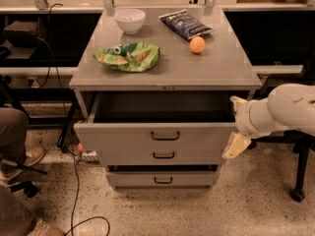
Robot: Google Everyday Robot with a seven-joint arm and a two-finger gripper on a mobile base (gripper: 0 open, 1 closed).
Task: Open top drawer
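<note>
Camera view: the top drawer (123, 134) stands pulled well out below the surface's (216, 73) front edge, its dark inside showing. The hand (236, 126) is at the drawer's right front corner, spread wide and holding nothing; moving in further over the drawer front comes next

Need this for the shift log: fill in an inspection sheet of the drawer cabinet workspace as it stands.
Surface: grey cabinet top, carrying four loose items.
Job's things: top drawer pulled out; inside dark, nothing seen in it.
Clutter: white bowl, blue snack bag, orange and green snack bag, all on the top.
Grippers: gripper at the right end of the drawer front; contact cannot be told.
Cables: cable trailing over the floor, left of the cabinet.
Surroundings: person's shoe at the left, castor at the right.
</note>
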